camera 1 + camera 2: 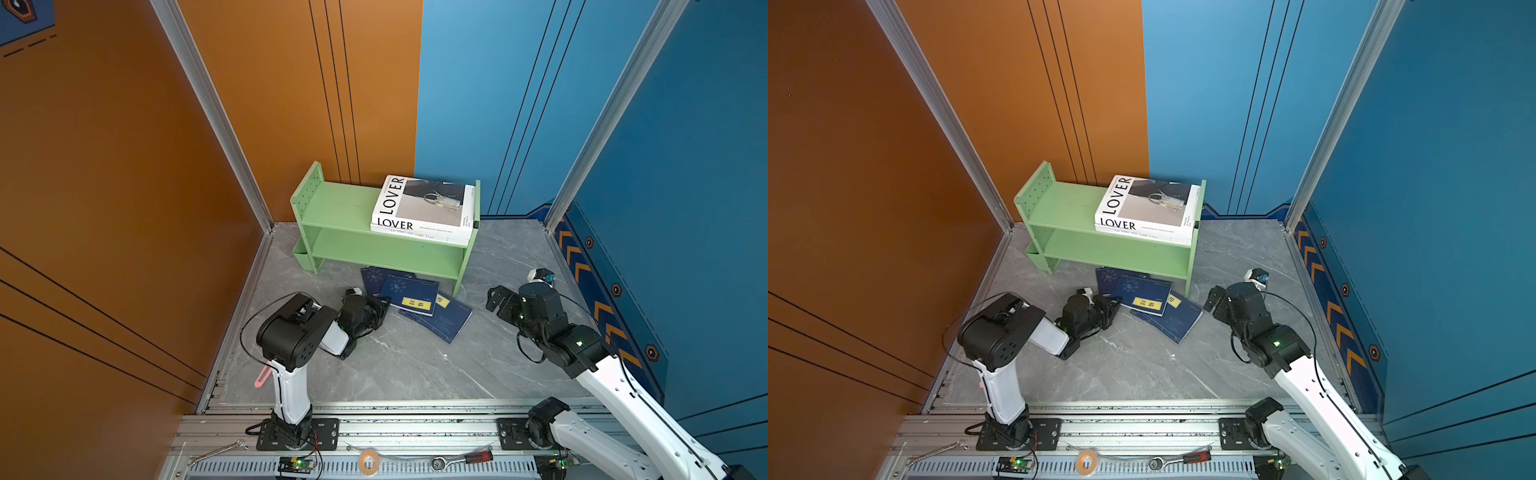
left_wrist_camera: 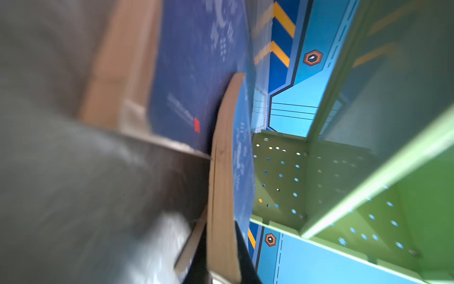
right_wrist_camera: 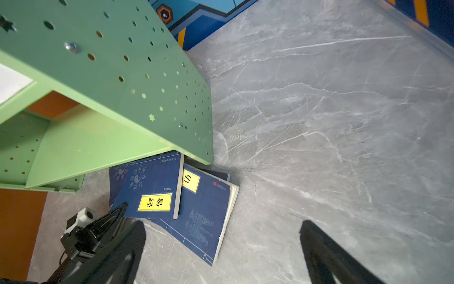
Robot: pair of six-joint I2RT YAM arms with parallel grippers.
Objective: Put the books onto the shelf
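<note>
I see two white books (image 1: 419,208) stacked atop the green shelf (image 1: 336,203), three navy books (image 1: 409,293) overlapping on the counter (image 1: 395,365) below.

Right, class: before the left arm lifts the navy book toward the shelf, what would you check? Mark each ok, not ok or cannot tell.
1. Grip: left arm's fingers pinch the top navy book at its page edge: ok.
2. Nothing lies on that book: ok.
3. Its far end is clear of the shelf: cannot tell.
4. Bare room on the lower tier: ok.
5. Other arm: right arm's fingers stand open, away from the books: ok.
</note>
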